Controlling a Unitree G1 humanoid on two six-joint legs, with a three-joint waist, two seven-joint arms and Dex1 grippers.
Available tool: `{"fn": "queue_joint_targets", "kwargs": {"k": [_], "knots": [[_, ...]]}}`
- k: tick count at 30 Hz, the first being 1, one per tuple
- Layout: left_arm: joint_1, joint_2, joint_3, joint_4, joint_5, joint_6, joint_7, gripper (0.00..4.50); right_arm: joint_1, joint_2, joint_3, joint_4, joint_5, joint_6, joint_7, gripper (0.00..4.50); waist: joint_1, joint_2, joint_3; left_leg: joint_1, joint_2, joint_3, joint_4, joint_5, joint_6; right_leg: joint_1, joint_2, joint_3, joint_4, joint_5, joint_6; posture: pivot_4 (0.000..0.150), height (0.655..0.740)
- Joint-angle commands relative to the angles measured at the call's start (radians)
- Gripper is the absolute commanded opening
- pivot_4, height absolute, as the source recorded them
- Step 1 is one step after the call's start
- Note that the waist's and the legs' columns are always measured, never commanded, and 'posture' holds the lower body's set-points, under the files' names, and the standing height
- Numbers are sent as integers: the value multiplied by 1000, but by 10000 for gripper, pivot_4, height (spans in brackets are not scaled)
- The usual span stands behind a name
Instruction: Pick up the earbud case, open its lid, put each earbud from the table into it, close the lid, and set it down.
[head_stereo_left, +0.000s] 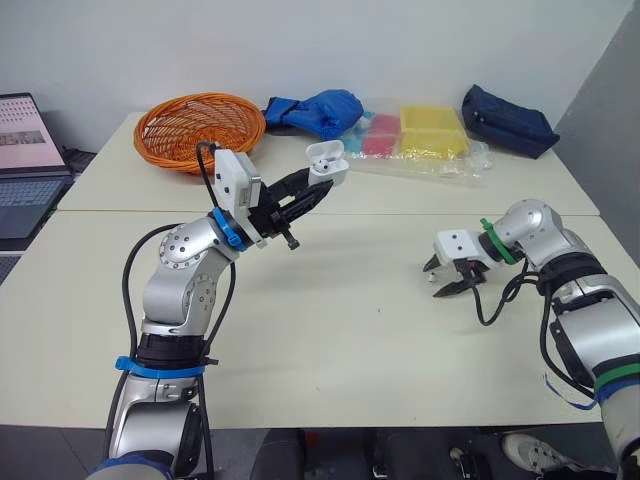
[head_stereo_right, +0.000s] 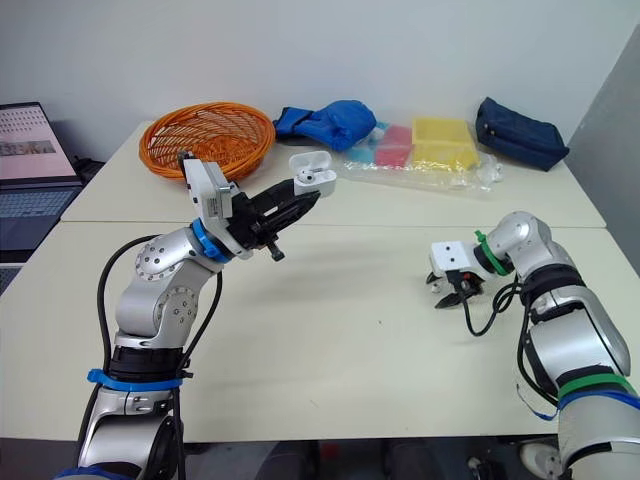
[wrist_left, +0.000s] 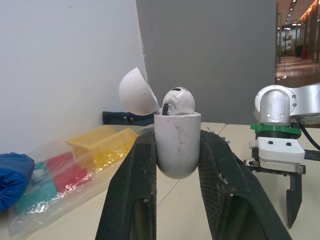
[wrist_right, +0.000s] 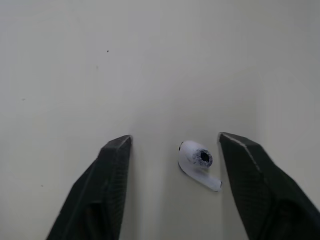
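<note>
One earbud (wrist_left: 176, 101) sits in the earbud case (wrist_left: 177, 145), lid (wrist_left: 136, 92) tipped open. Left hand (head_stereo_left: 322, 186) holds the case up off the surface (head_stereo_left: 350, 330), pinching its lower sides. 2nd earbud (wrist_right: 198, 163) lies flat on the surface btw the fingers of the right hand (wrist_right: 174, 140), which are spread wide & not touching it. It looks tiny, light, hard & smooth, so prob slippery; could roll or pop away. Best to pinch the round head softly, w/ the stem left free.
</note>
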Motion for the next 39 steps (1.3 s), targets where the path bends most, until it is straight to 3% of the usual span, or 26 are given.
{"fn": "queue_joint_targets", "kwargs": {"k": [1,17,23,30,36,39], "knots": [[-14,5,10,-34,-8,-12,5,7976,-24,-2,-8,19,-26,-18,-12,17328,0,0,0,0,0,0,0,0,0,0,0,0,0,0,0,1500,7400],[-21,-2,2,-27,-9,-8,0,7976,-26,-12,-7,42,-69,-42,-81,17328,0,0,0,6,0,0,0,0,0,7,0,0,-1,0,0,1500,7400],[-22,-5,1,-26,-11,-3,1,7976,-31,-4,-27,48,-65,-22,-112,2661,-1,0,0,12,0,1,0,0,0,12,0,1,-1,-1,2,1500,7400],[-21,-9,0,-31,-13,0,4,7976,-23,-14,-61,24,-22,12,-55,2668,-1,0,0,13,0,2,-1,0,0,12,0,2,-1,-2,4,1500,7400],[-3,-8,2,-52,-15,6,11,7976,62,-40,-188,-243,130,354,24,2668,0,0,0,13,0,1,-2,0,0,12,0,2,-1,-2,4,1500,7400],[15,-14,1,-59,-14,3,21,7976,264,-91,-307,-694,199,776,-104,2668,4,0,0,13,0,0,-3,0,0,12,0,2,-1,-2,4,1500,7400]]}}
